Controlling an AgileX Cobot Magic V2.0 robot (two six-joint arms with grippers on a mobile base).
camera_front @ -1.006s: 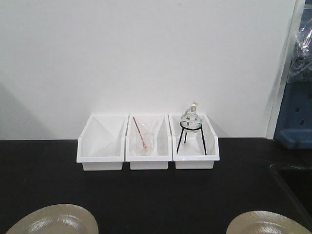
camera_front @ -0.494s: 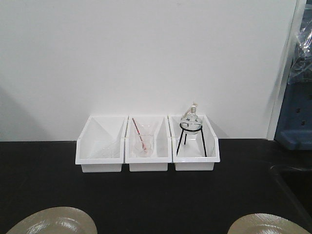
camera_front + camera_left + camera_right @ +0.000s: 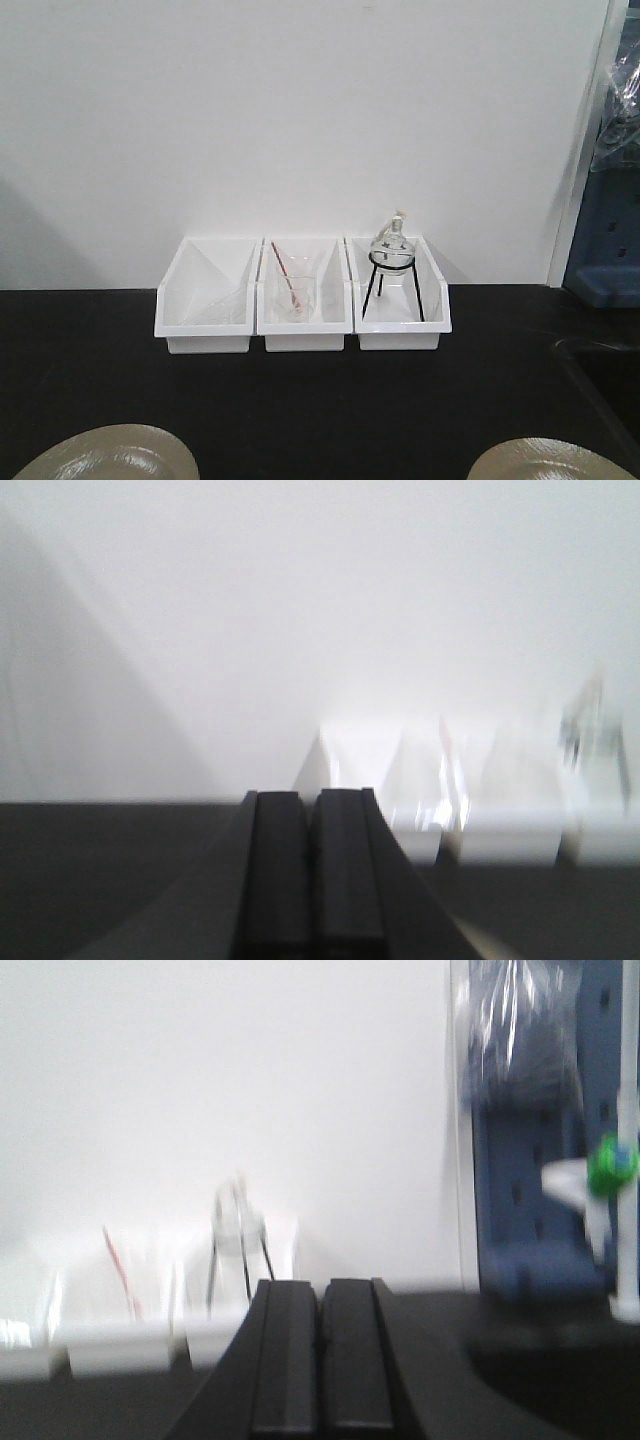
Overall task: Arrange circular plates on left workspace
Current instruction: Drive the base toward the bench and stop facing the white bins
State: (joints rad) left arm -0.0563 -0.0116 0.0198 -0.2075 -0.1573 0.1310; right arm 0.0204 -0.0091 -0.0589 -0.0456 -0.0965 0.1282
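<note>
Left plate, right plate, both unmoved

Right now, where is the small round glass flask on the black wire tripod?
Front view: the glass flask sits in the rightmost white plastic bin, at the back of the black countertop, beside the middle bin holding a clear beaker.

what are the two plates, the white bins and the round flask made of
The circular plates look like glazed ceramic, possibly melamine: glossy beige faces with soft highlights. The white bins look like moulded plastic: smooth, slightly shiny walls. The round flask looks like clear glass: see-through, with bright glints.
</note>
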